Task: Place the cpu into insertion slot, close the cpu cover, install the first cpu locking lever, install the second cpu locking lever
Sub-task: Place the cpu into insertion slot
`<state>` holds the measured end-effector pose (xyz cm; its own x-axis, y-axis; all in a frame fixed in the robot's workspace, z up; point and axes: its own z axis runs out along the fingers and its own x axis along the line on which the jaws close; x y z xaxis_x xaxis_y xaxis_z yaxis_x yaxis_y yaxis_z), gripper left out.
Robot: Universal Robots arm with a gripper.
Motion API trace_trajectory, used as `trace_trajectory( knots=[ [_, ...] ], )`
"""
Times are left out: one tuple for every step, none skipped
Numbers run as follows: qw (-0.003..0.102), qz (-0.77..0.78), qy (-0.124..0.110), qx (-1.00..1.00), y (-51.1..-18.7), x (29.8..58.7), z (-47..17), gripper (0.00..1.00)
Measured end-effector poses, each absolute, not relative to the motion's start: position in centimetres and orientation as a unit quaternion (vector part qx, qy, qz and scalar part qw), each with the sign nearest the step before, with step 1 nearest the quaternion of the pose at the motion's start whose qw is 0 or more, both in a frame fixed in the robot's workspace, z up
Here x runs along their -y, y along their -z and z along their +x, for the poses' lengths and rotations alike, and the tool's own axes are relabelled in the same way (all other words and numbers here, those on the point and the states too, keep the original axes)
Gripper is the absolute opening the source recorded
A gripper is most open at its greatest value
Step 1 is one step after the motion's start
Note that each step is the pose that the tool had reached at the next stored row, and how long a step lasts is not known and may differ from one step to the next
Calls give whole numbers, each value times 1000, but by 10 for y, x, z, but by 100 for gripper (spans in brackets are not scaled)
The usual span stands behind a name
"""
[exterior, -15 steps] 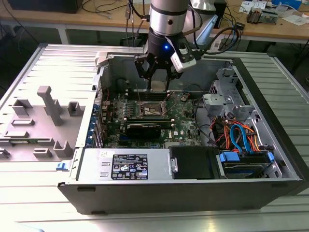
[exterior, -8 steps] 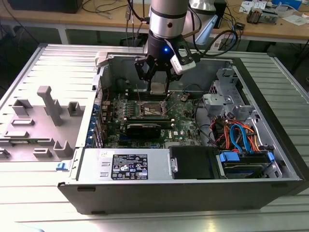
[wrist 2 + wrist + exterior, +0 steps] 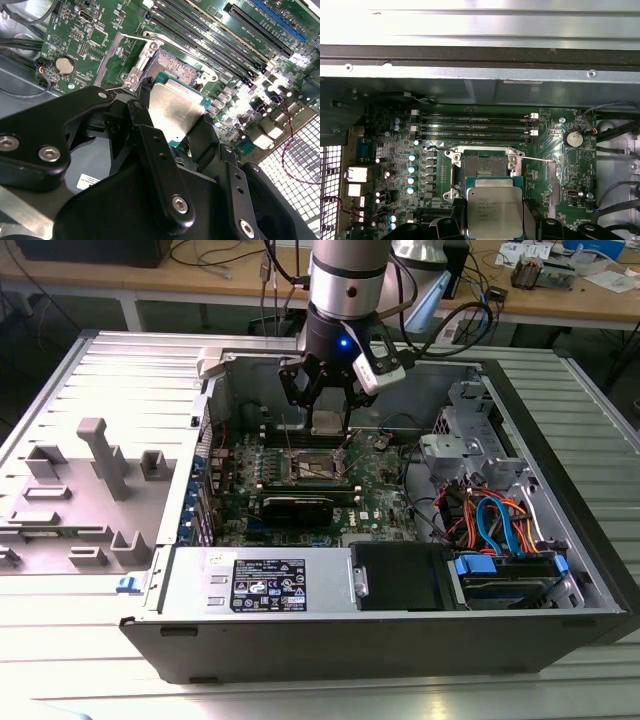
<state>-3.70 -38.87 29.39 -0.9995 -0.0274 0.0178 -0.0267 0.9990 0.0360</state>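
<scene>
**Chip clamped in my gripper above the socket**

Chip [image 3: 494, 212] hangs flat between my fingers, its dull silver top facing the first wrist view. My gripper [image 3: 175, 120] is closed onto it, with one black finger [image 3: 142, 112] against each opposite edge. I hold the chip clear of the board, not seated. In the first wrist view its far edge overlaps the near rim of the socket [image 3: 485, 170].

The socket lies bare, showing its dark pin field inside a metal rim. Its cover [image 3: 553, 177] is swung open to the side nearer the round coin battery [image 3: 574, 138]. A thin lever [image 3: 535, 159] is also raised there.

Beyond the socket, four long black memory slots [image 3: 475, 125] run across the green motherboard [image 3: 545, 145]. In the exterior view I reach down into the open computer case [image 3: 300, 640], which lies on its side on a slatted table [image 3: 60, 680].
</scene>
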Motion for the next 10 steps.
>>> trace_trajectory(
  knots=[
    [9,13,18,1000,-293,389,-37,55],
    [9,13,18,1000,-292,389,-37,55],
    [9,14,18,1000,-291,389,-37,55],
    [9,14,18,1000,-289,389,-37,55],
    [9,14,18,1000,-288,389,-37,55],
    [9,14,18,1000,-286,389,-37,55],
    [9,14,18,1000,-283,389,-37,55],
    [9,14,18,1000,-282,389,-37,55],
    [9,13,18,1000,-281,389,-37,55],
    [9,13,18,1000,-280,389,-37,55]
  ],
)
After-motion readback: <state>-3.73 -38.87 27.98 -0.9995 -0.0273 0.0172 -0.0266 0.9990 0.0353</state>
